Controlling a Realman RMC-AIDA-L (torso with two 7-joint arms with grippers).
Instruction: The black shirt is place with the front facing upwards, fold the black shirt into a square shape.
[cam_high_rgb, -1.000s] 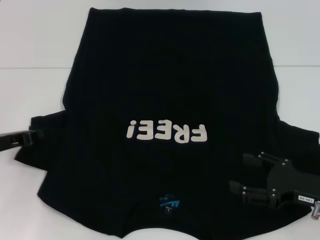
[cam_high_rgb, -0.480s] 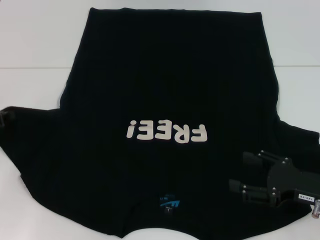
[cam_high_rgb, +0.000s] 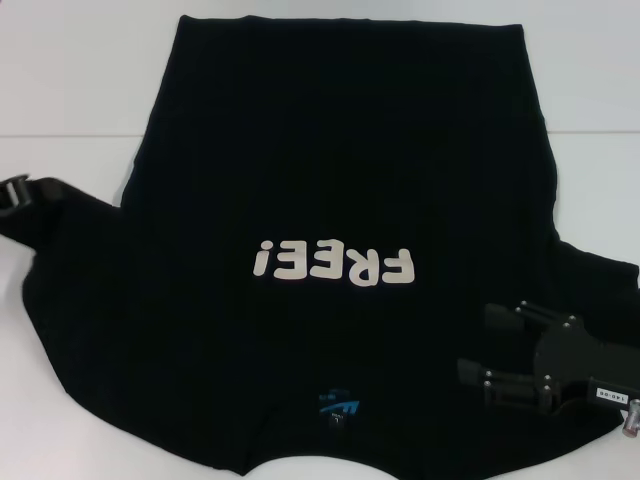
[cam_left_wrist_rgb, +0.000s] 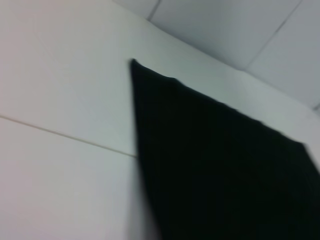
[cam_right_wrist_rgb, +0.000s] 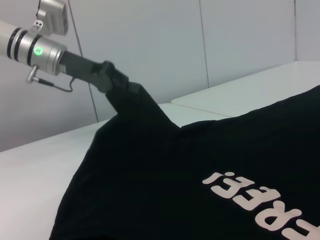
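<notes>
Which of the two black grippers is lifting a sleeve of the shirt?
The left gripper: it holds the black cloth T-shirt's sleeve raised, while the right gripper hovers open over the shirt.

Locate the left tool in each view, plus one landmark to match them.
Head view: left tool at the far left edge, at the black shirt sleeve.
Left wrist view: not in it; only shirt cloth and white table.
Right wrist view: upper left, its tip meeting the raised sleeve.
Shared landmark: "FREE!" lettering, in the head and right wrist views.
</notes>
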